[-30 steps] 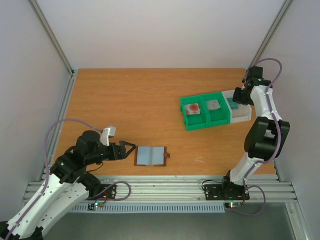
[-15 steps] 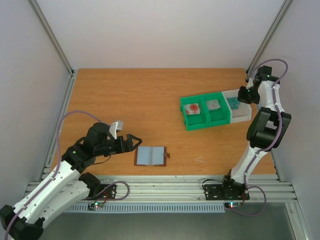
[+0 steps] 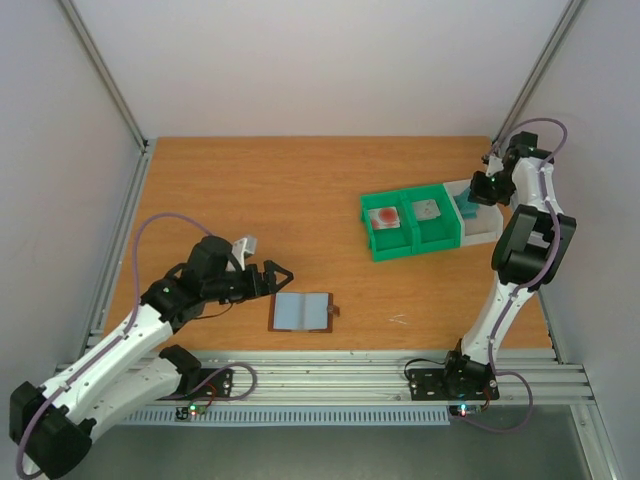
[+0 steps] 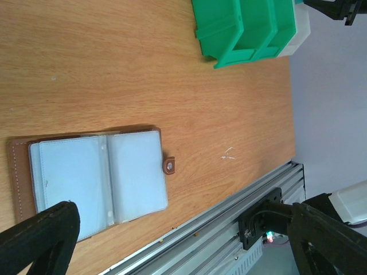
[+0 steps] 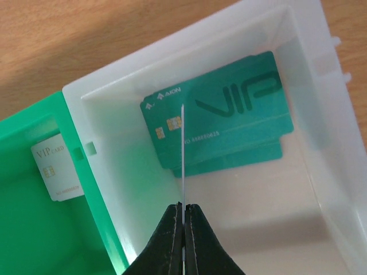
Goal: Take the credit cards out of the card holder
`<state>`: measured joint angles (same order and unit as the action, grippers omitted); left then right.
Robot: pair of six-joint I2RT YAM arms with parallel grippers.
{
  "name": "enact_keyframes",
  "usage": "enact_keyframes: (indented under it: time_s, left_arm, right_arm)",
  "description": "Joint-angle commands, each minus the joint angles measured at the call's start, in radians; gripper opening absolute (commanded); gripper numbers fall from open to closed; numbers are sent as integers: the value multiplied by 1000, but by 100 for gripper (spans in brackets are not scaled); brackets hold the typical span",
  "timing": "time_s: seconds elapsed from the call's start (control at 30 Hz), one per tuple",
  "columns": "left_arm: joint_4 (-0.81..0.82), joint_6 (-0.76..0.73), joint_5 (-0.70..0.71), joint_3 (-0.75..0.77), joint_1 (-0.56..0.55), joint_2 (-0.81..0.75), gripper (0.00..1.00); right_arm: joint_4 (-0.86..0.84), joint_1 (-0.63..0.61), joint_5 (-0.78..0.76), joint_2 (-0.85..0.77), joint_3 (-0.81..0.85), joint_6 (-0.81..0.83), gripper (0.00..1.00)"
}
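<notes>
Brown card holder [image 3: 301, 312] unmoved, left arm [image 3: 190, 290] nearer

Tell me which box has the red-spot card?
The left green bin: its card has the red spot. The middle green bin holds a grey card, the white bin teal ones.

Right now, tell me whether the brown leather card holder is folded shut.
No, the brown leather card holder lies spread open, its pale blue pockets facing up.
</notes>
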<state>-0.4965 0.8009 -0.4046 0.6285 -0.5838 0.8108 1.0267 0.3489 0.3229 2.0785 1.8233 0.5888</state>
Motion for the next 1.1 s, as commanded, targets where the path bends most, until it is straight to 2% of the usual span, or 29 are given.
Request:
enact_keyframes:
  time_s: [0.0,0.17,0.43,1.07]
  left_arm:
    - [99,14,-19,39,4,38,99]
    - [135,20,-21,37,4,86,99]
    - [176,34,-42,46,4,152,99]
    - [175,66,-15,11,3,122,99]
  right_arm:
    - [0,2,58,45,45,37,1]
    - [-43,3,15,66,55,48,1]
    - [-56,3,1,105,81,42,15]
    - [-16,3,-46,153,145,7,28]
